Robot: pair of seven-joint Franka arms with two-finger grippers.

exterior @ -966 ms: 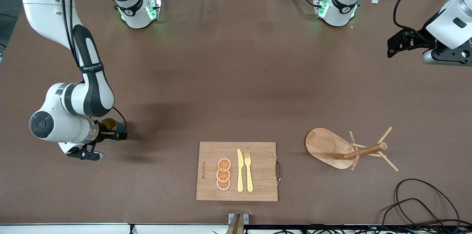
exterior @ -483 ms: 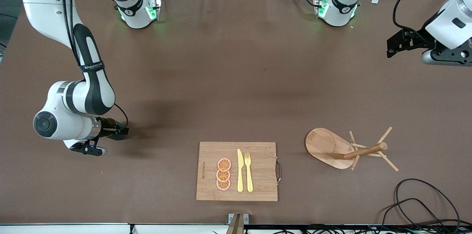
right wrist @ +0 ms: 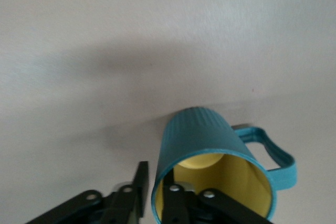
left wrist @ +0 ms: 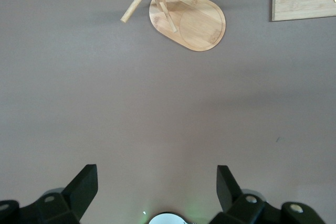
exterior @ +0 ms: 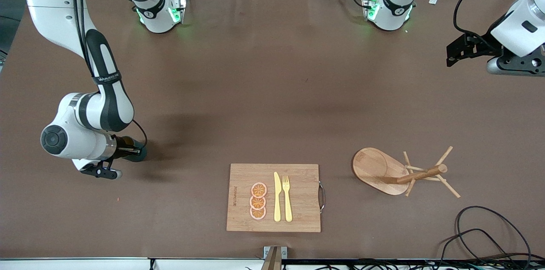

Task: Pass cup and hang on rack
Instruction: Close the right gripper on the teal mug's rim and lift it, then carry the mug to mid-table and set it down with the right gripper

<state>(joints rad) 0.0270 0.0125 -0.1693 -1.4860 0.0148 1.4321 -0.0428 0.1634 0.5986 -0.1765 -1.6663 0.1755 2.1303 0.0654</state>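
The cup point(right wrist: 199, 135) is teal with a ribbed body, a yellow inside and a side handle. It sits low at the right arm's end of the table, where only a sliver of the cup point(exterior: 138, 153) shows past the wrist. My right gripper point(exterior: 129, 152) is shut on its rim. In the right wrist view, that right gripper point(right wrist: 156, 183) has one finger inside the cup and one outside the wall. The rack point(exterior: 383, 170), a wooden mug tree, stands toward the left arm's end. My left gripper point(exterior: 457, 50) waits open above the table's edge there, and the left gripper point(left wrist: 156, 182) holds nothing.
A bamboo cutting board point(exterior: 298, 214) with orange slices point(exterior: 258, 201), a yellow knife and a fork lies near the front edge, between the cup and the rack. Black cables point(exterior: 481, 236) coil at the front corner near the rack point(left wrist: 186, 19).
My right gripper has sunk a little over the cup and its fingers have closed on the rim. The cup's yellow inside no longer shows in the front view. The left arm has not moved.
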